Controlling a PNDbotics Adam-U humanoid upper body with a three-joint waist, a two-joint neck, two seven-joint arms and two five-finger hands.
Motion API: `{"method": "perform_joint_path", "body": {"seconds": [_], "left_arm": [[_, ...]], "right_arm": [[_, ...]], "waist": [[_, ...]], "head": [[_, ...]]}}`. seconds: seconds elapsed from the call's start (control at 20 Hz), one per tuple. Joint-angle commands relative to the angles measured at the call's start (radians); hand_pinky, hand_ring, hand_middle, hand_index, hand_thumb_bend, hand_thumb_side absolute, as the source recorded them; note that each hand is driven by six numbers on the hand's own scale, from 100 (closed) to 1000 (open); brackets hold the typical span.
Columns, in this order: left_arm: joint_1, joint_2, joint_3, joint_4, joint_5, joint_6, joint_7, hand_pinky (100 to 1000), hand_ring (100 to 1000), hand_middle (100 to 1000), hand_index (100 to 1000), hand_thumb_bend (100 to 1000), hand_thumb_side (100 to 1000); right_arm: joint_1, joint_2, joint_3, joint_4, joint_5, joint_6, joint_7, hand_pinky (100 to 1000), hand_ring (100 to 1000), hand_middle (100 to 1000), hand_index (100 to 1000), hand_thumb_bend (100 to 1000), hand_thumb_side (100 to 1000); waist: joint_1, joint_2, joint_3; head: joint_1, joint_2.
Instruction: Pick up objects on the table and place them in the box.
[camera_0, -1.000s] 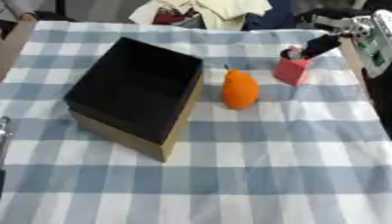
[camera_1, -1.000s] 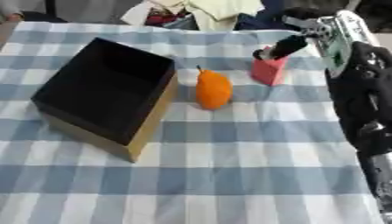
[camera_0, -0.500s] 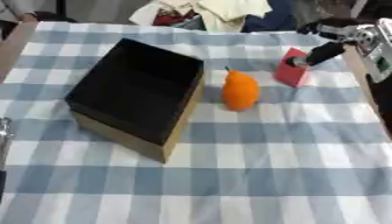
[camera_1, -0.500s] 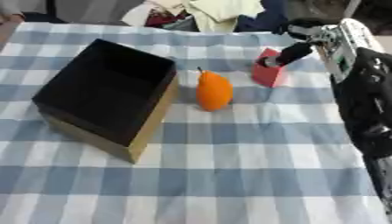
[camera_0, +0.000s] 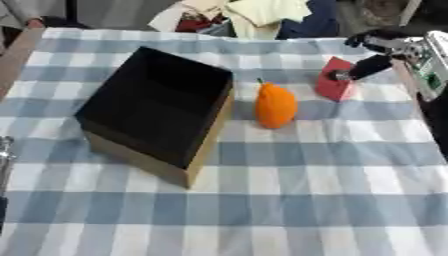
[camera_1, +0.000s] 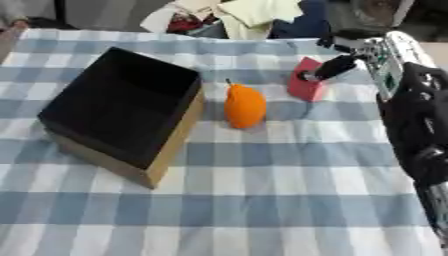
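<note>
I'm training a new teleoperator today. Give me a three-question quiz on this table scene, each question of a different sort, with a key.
1. True or false: the orange fruit lies inside the black box.
2. Which thing is the right hand touching? A) the red block B) the fruit C) the box
3. Fill in: the tablecloth has a blue and white ______ pattern.

Key: 1 false, it lies on the cloth beside the box. 2 A. 3 checked.
</note>
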Motion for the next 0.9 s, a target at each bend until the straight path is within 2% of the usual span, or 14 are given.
{"method": "perform_joint_path", "body": {"seconds": [0.05, 0.45, 0.9], "left_arm": [[-0.011, 0.011, 0.001, -0.015, -0.004, 0.0, -0.003, 466, 596, 573, 681, 101, 784], [-0.012, 0.008, 0.0, -0.015, -0.005, -0.001, -0.004, 466, 596, 573, 680, 101, 784], [-0.013, 0.006, 0.0, -0.015, -0.005, -0.001, -0.004, 465, 596, 574, 679, 100, 783]], "right_arm": [[-0.024, -0.006, -0.011, 0.003, 0.021, 0.02, -0.006, 1000, 987, 927, 1000, 440, 655], [-0.026, 0.003, -0.008, 0.011, 0.024, 0.017, 0.007, 999, 983, 913, 1000, 430, 662], [-0.026, 0.01, -0.02, 0.022, 0.056, 0.07, -0.025, 984, 967, 849, 1000, 370, 650]], "waist": [[0.005, -0.017, 0.003], [0.009, -0.012, 0.004], [0.011, -0.01, 0.005]], "head": [[-0.002, -0.011], [-0.004, -0.009], [-0.007, -0.011]]}}
